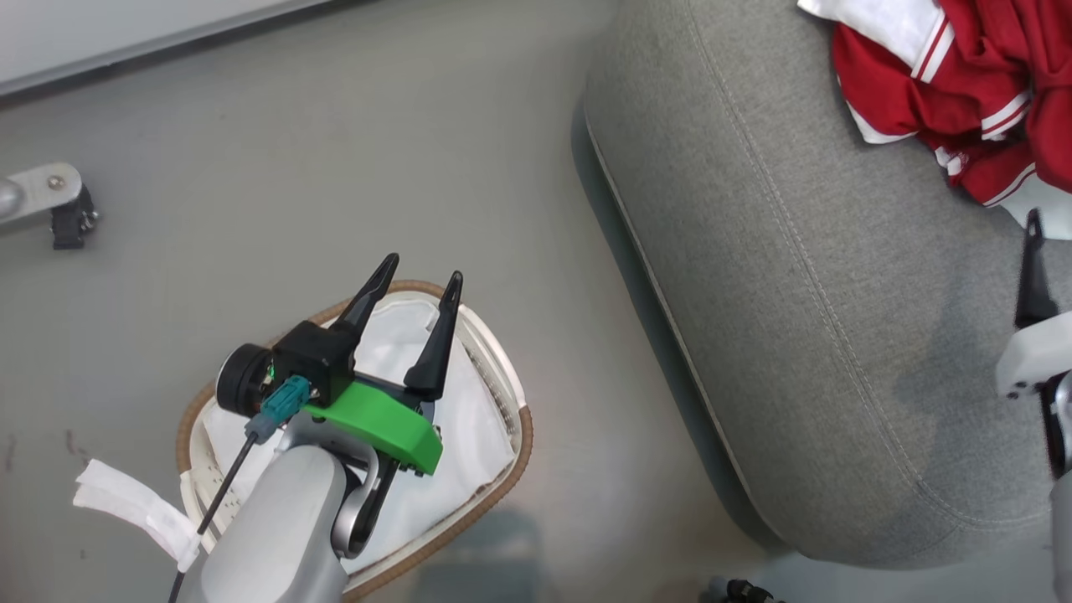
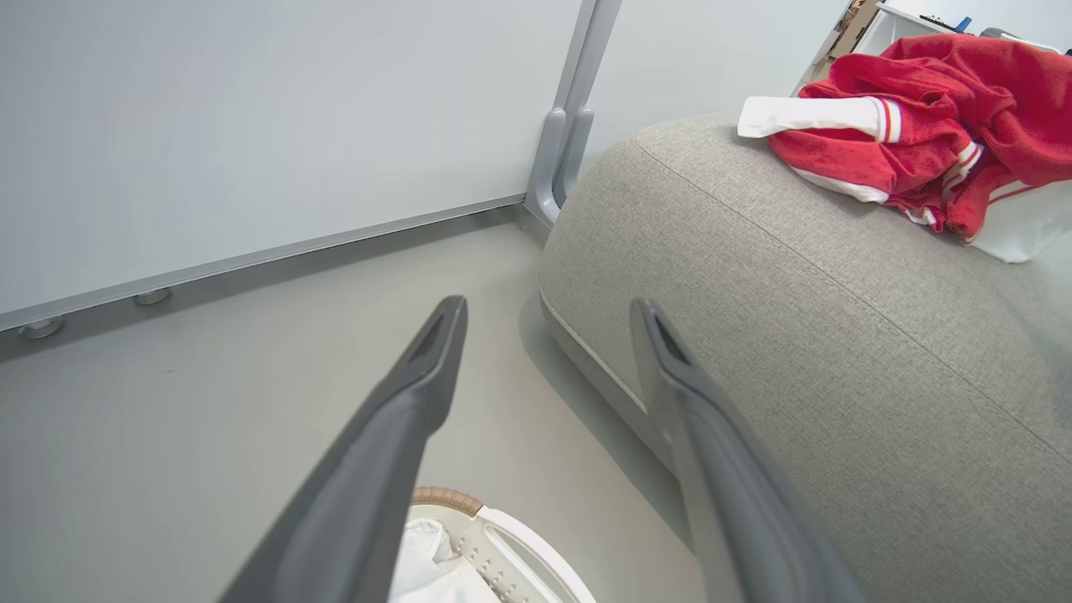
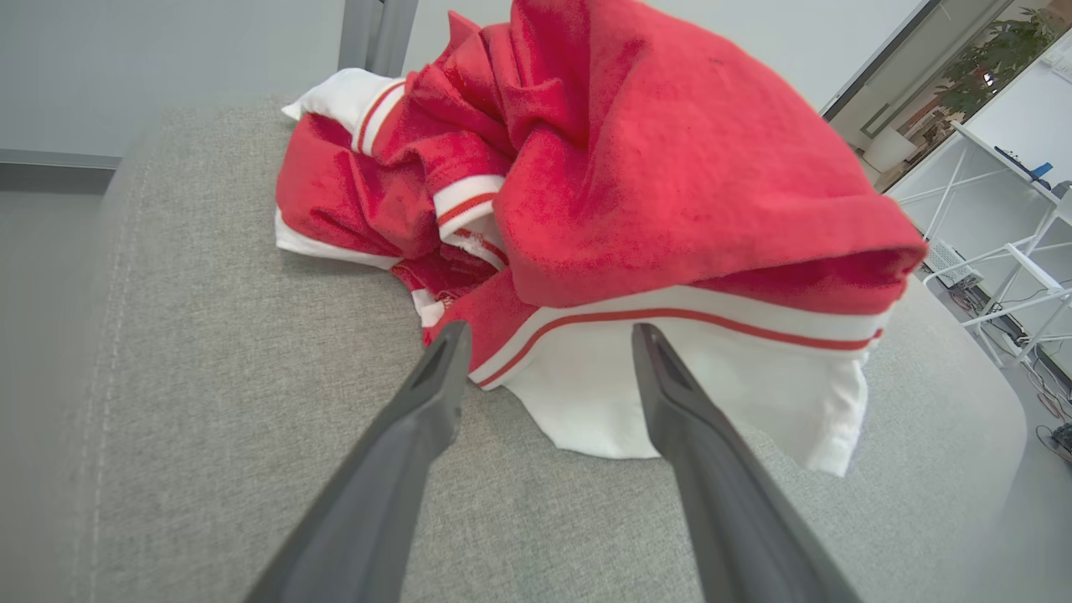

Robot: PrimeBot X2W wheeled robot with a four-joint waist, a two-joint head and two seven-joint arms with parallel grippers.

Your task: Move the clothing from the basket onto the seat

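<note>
Over the basket, left end effector hangs released: fingers spread wide, nothing between them, nothing touched. Its arm covers the middle of the basket's inside; around it the white liner is visible. A white tag sticks out from the left arm's cable, at the basket's side.

Right end effector is low over the seat, also released, fingers well spread and empty. Its tips sit just beside the white hem of the clothing; contact cannot be told.

Clothing lies in one crumpled red-and-white heap on the seat, towards its far part. Basket stands on the floor near the seat's rounded edge, apart from it. A metal foot stands well off to the left.
</note>
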